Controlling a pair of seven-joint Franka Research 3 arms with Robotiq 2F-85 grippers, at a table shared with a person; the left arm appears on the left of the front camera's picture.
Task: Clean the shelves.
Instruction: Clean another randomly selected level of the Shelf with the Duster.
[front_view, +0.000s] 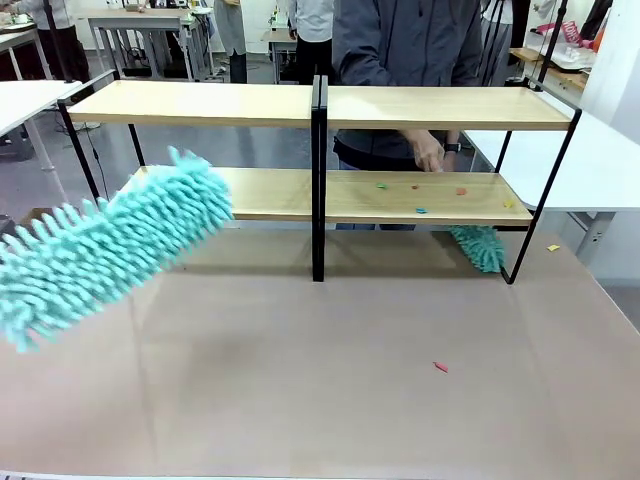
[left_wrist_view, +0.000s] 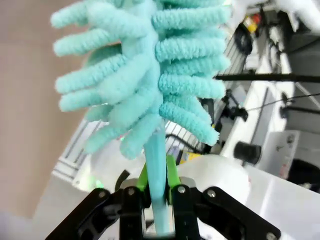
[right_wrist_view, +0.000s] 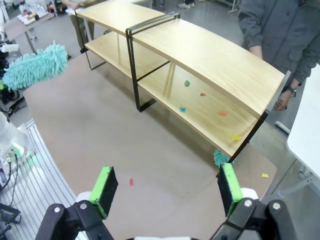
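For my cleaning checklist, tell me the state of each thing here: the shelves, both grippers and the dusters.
shelves: upright, coloured scraps lying on the lower board's right half
left gripper: shut on the duster, by its handle
duster: held off the table, tilted
right gripper: open, holding nothing
second duster: below the shelves' right end, not gripped

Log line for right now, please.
left gripper: shut on duster | right gripper: open, empty | shelves: coloured scraps on lower board | duster: raised, apart from shelves
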